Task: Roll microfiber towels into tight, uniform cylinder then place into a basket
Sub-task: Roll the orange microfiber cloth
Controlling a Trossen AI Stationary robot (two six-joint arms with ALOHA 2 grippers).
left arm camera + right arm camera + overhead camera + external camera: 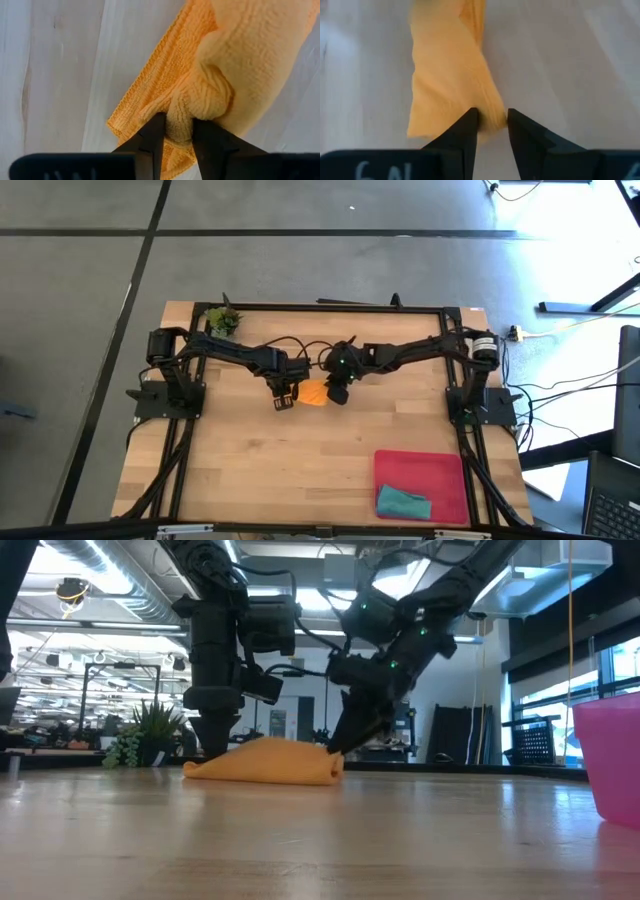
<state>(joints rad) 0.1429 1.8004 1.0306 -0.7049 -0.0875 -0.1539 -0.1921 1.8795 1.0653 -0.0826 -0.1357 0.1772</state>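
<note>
The orange microfiber towel (313,392) lies rolled loosely on the wooden table (300,470), its long side down (265,764). My left gripper (284,399) points straight down over the towel's left end, fingers closed on a bunched fold (181,122). My right gripper (336,393) slants down at the towel's right end (492,117), fingers apart on either side of it. A teal towel (403,502) lies in the red-pink basket (425,465) at the near right. My left gripper is closed from above on the orange towel's left end. A bunched fold (186,116) fills the gap and meets both fingers (152,137). The towel rests on the table. My right gripper straddles the towel's right end edge (495,112), several layers thick, slanting down from the right. I cannot tell whether its fingers (469,127) touch the cloth. The towel lies bunched on the table.
A small green plant (222,319) stands at the table's far left corner. The basket's pink wall (612,755) rises at the right of the low view. Bare wood stretches between the towel and the table's near edge.
</note>
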